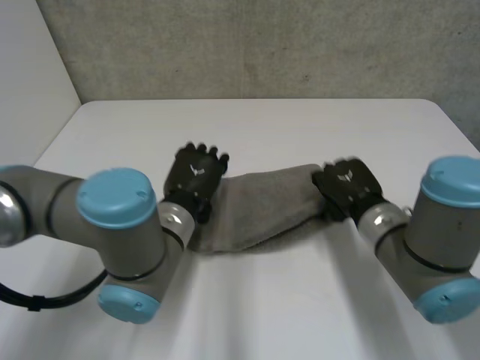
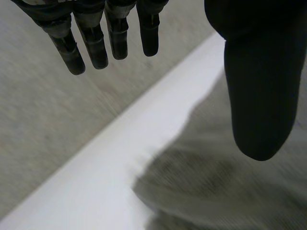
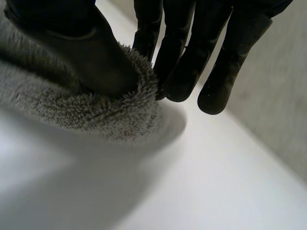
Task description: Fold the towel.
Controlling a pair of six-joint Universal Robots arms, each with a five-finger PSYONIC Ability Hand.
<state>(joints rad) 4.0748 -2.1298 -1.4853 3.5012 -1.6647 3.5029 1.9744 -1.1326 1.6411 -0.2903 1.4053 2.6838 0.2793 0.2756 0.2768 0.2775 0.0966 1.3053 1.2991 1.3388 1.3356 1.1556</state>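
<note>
Head view has the grey towel (image 1: 259, 214) lying as a long slanted band on the white table (image 1: 300, 127), directly on the bare top, with 1 hand at each end. The left hand (image 1: 196, 174) is at the towel's left end, on its far side. The right hand (image 1: 346, 184) is at the right end.

In the right wrist view the right hand's thumb (image 3: 96, 62) presses into the fluffy edge of the towel and its fingers (image 3: 182, 72) meet that edge from the other side, so this hand pinches the towel's end. The shade under the cloth there suggests that this end is a little off the table.

In the left wrist view the left hand's fingers are straight and spread away from the thumb, which hangs over the towel. This hand is open and holds nothing.

The step in hand looks like taking hold of the 2 ends before a fold across the towel's length. Only the right grip is made. Next, the left hand needs to come down and either close on its end or pin it flat. Then the right end can be carried over to meet the left end, with the edges kept in line so the layers lie square.
</note>
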